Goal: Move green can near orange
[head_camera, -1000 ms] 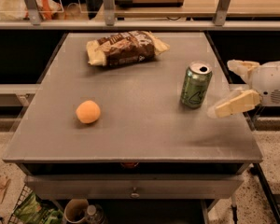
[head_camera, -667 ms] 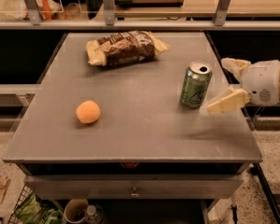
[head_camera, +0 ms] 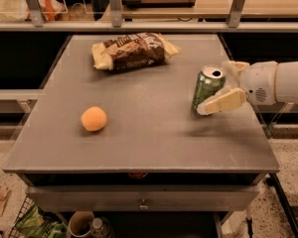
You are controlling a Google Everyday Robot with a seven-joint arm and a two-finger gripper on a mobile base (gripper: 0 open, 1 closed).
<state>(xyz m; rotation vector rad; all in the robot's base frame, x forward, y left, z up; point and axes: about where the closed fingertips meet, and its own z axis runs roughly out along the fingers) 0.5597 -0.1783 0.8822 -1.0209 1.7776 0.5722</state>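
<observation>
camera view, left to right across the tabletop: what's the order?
Small round pale-orange fruit → brown and cream snack bag → light-green metal drink can. The white two-finger gripper, open, straddles the can from the right, so it is left unranked.

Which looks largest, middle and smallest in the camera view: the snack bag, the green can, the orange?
1. snack bag, clearly largest
2. green can
3. orange, clearly smaller than the can
The gripper is at the can, right side.
</observation>
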